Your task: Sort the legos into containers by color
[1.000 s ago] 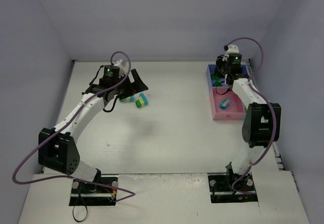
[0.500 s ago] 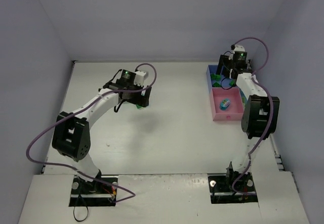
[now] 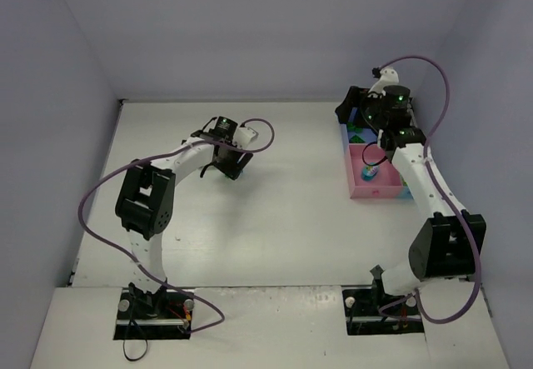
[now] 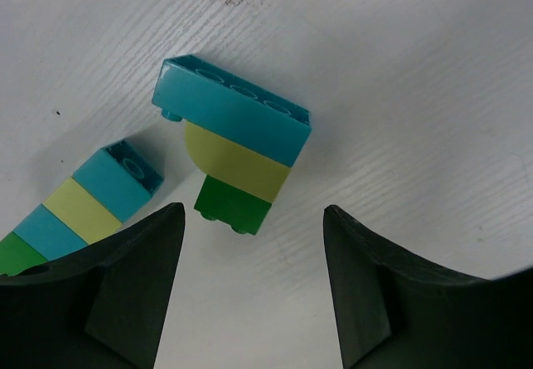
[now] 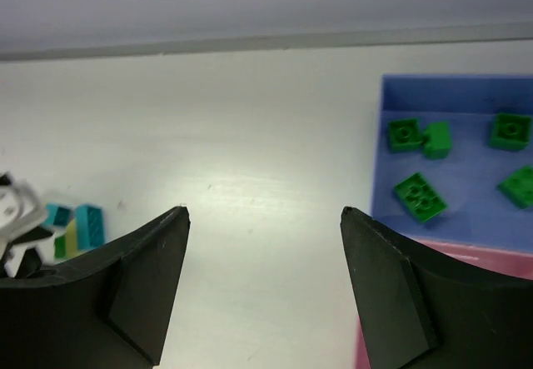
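Our left pincer (image 4: pixel 252 248) stands open with nothing gripped, its jaws either side of a three-brick stack (image 4: pixel 237 140) on the tabletop (image 4: pixel 400 69), left of centre in the far half; we judge it is lined up to grasp. A second stack (image 4: pixel 83 206), four bricks showing, lies just beside. Our right pincer (image 5: pixel 264 215) hangs open and empty near the blue tray (image 5: pixel 466 165) at the far right corner, which holds five green bricks (image 5: pixel 419 196); the pink tray (image 3: pixel 379 187) holds one cyan piece (image 3: pixel 370 170)

Three-band stack (image 4: pixel 237 157): cyan, yellow-green, dark green.
Four-band stack (image 4: pixel 79 211), to its left: cyan, yellow-green, cyan, green.
Far-right blue tray (image 5: pixel 466 169): green bricks (image 5: pixel 419 196).
Nearer tray (image 3: pixel 379 187): pink.
Table (image 3: pixel 275 211): white.
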